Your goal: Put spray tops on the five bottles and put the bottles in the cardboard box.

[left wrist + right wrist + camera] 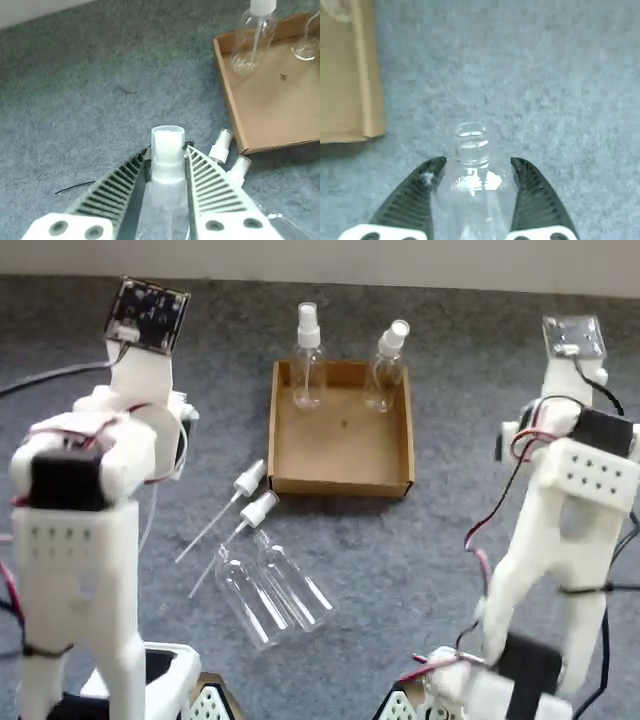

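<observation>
We see the left gripper clamped on a white spray top, with its ribbed fingers pressing both sides, over the grey carpet and off to one side of the cardboard box. The right gripper is closed around a clear open-necked bottle. The bottle's bare neck sticks out past the fingertips, not far from a corner of the box. In the high view we find one capped bottle and a second capped bottle standing inside the box along its far wall. Two loose spray tops lie on the carpet just beside the box's near corner, their thin tubes pointing away from it. Close by them, two topless bottles lie side by side, their necks turned toward the tops.
</observation>
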Robot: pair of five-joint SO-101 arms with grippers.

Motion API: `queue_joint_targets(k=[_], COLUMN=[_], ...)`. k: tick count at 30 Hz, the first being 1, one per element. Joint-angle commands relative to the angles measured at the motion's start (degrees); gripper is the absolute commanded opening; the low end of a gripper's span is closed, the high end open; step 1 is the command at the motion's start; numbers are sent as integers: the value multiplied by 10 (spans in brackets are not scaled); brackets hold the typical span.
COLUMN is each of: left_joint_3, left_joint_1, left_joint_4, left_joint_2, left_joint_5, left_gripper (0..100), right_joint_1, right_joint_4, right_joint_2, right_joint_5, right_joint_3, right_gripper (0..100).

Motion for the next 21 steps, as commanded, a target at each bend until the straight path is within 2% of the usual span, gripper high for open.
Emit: queue_joint_targets(k=[1,4,8,10,12,17,21], left_joint_3=[-52,-73,-80,-80,-80,-80,-80], left_joint_1=[42,49,49,52,53,73,127], left_joint_4=[43,51,47,47,38,-47,-135], left_joint_2=[-111,-161,-179,-179,-179,-179,-179], left_joint_5=[5,4,3,5,6,7,29], left_gripper=[59,58,57,56,56,56,56], right_joint_1=[-112,-234,-350,-370,-375,-376,-415], right_joint_4=[14,-3,-10,-31,-59,-146,-255], right_joint_2=[-136,-210,-279,-311,-337,-383,-423], right_joint_5=[-62,-69,5,35,30,70,-33], right_joint_3=[-17,43,158,204,238,301,377], right_gripper=[4,4,4,4,4,4,4])
